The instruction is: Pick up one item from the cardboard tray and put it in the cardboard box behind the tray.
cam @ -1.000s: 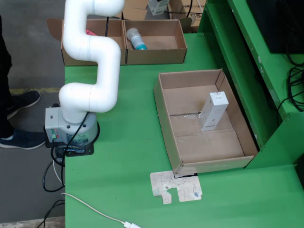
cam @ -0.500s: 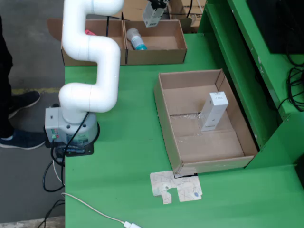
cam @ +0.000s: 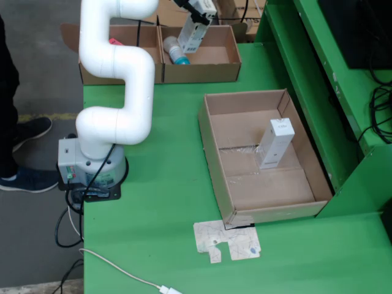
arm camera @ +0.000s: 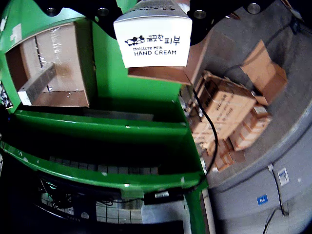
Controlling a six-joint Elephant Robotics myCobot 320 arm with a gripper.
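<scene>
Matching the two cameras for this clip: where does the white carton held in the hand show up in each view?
View from above: the hand cream carton hangs tilted at top centre, over the right-hand small cardboard box behind the tray.
View that rides on the hand: the carton fills the top centre, its printed end facing the camera.
Shared landmark: the second white carton left in the cardboard tray, seen at upper left in the hand view.

Pincer [arm camera: 152,9] grips hand cream box [arm camera: 152,43]; tray [arm camera: 73,100] with upright carton [arm camera: 36,84] at left.
</scene>
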